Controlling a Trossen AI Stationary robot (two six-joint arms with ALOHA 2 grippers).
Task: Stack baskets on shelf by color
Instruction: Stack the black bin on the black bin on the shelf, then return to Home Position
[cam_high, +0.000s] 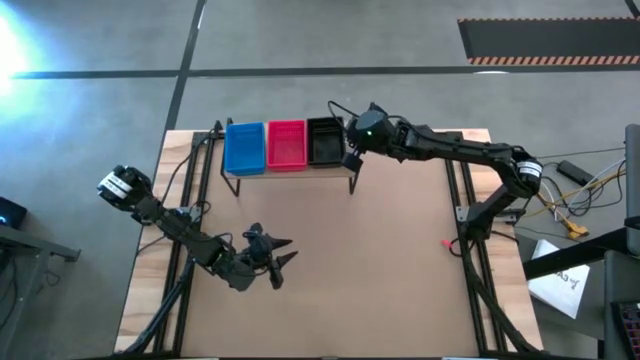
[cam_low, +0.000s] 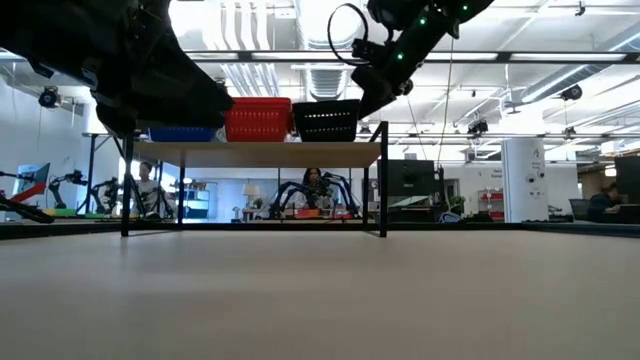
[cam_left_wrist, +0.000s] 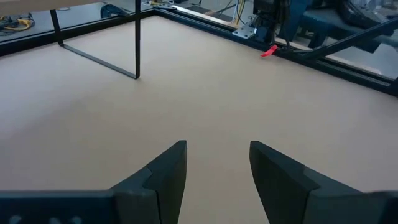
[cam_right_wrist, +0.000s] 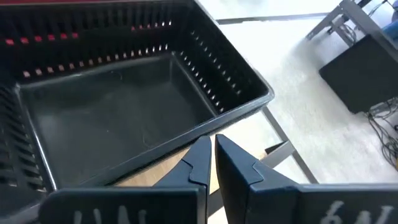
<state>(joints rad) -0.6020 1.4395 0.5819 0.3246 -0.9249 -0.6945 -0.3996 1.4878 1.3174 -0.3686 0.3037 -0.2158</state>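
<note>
The low shelf (cam_low: 250, 153) stands at the table's far edge. On it, side by side, sit a blue basket (cam_high: 244, 147), a red basket (cam_high: 286, 145) and a black basket (cam_high: 323, 140). How many are stacked under each, I cannot tell. My right gripper (cam_high: 350, 160) hovers at the shelf's right end beside the black basket (cam_right_wrist: 118, 118). In the right wrist view the gripper (cam_right_wrist: 210, 142) is shut, its tips just short of the basket's rim. My left gripper (cam_high: 283, 255) hangs open over bare table near the near-left side, with nothing between its fingers (cam_left_wrist: 217, 146). My right gripper has its shut fingertips (cam_right_wrist: 202, 148) right at the rim of the black basket's near-right corner (cam_right_wrist: 205, 127), coming at a slant from above and from the right. I cannot tell whether they touch the rim. The basket sits flat on the shelf.
A small red piece (cam_high: 443, 243) lies near the right arm's base. Black frame rails (cam_high: 470, 250) run along both table sides. Cables and papers lie off the right edge. The wide middle of the tabletop (cam_high: 350, 260) is bare brown board.
</note>
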